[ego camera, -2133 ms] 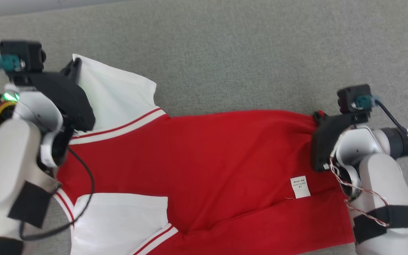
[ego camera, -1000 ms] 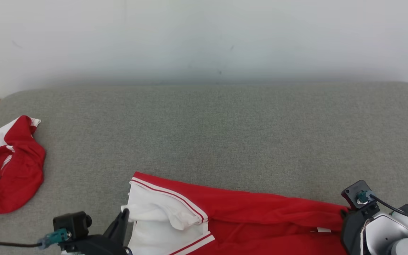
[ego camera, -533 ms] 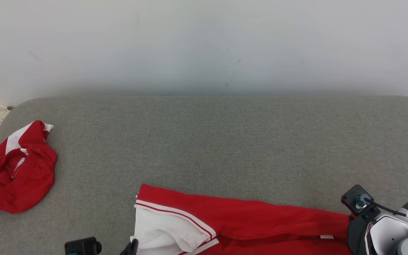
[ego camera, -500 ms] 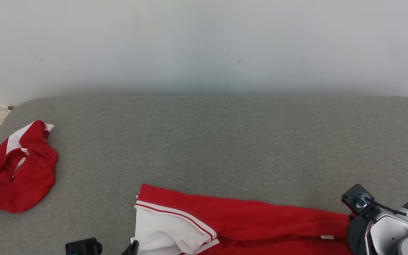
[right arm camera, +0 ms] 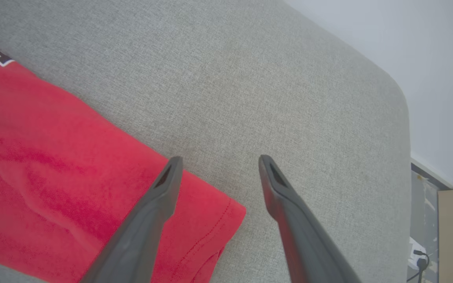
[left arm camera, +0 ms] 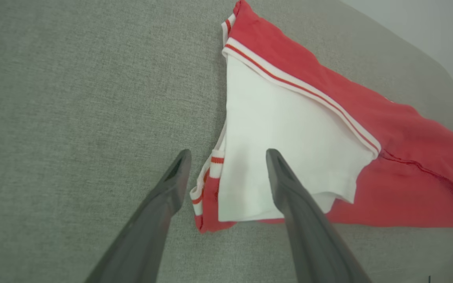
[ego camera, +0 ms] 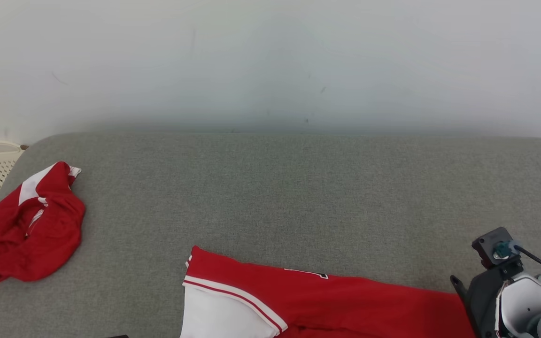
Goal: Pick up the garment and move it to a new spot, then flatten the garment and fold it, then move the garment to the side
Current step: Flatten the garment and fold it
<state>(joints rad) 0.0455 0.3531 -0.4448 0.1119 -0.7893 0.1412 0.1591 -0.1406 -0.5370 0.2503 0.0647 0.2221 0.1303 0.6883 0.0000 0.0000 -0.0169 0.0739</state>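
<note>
Garment [ego camera: 345,300] laid on grey surface [ego camera: 298,188]; left gripper [left arm camera: 228,153] and right gripper [right arm camera: 219,158] held spread, nothing gripped.

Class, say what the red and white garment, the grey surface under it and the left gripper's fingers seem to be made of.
Garment: soft knit fabric, probably cotton or polyester; matte, creased, with stitched hems.
Grey surface: woven upholstery cloth; it shows a coarse weave and a rounded, padded edge.
Left gripper fingers: dark, matte and smooth, plastic or rubber; which one is unclear.
</note>
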